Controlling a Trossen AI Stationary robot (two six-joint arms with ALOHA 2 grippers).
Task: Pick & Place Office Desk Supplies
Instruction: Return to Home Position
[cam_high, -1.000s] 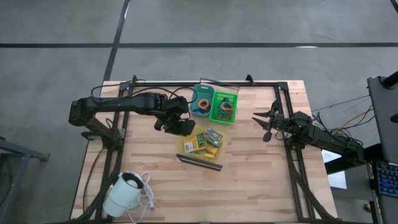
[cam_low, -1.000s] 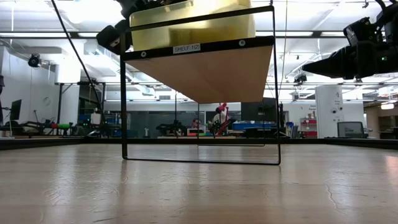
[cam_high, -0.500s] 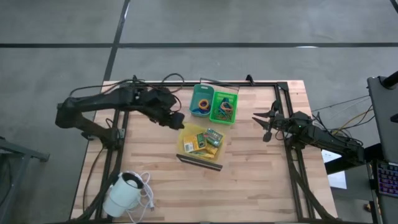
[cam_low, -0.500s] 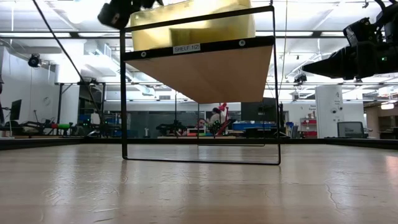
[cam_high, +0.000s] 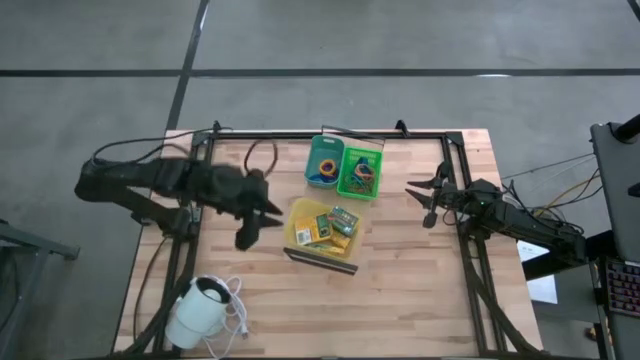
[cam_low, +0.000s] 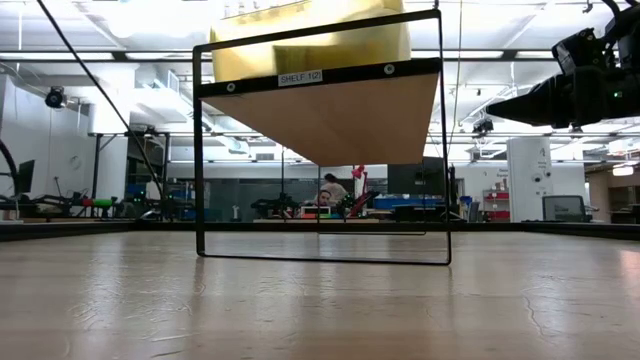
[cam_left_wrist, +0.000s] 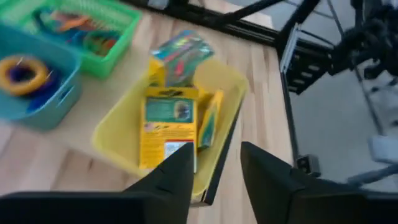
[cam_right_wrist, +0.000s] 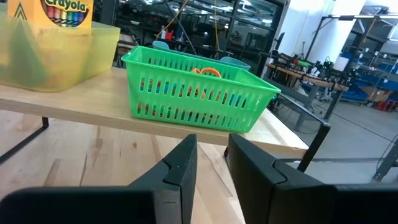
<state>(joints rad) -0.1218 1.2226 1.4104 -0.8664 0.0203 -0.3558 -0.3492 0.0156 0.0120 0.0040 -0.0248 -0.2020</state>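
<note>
Left claw (cam_left_wrist: 216, 151), spread, near yellow bin (cam_left_wrist: 109, 134) holding crayon boxes (cam_left_wrist: 171, 118).

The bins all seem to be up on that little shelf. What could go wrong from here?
Two things, possibly. The yellow bin sits skewed near the front edge of the shelf, so a knock might tip it off. The left gripper, open and empty, is close beside that bin, and a careless swing could clip it. The right gripper waits off to the side.
</note>
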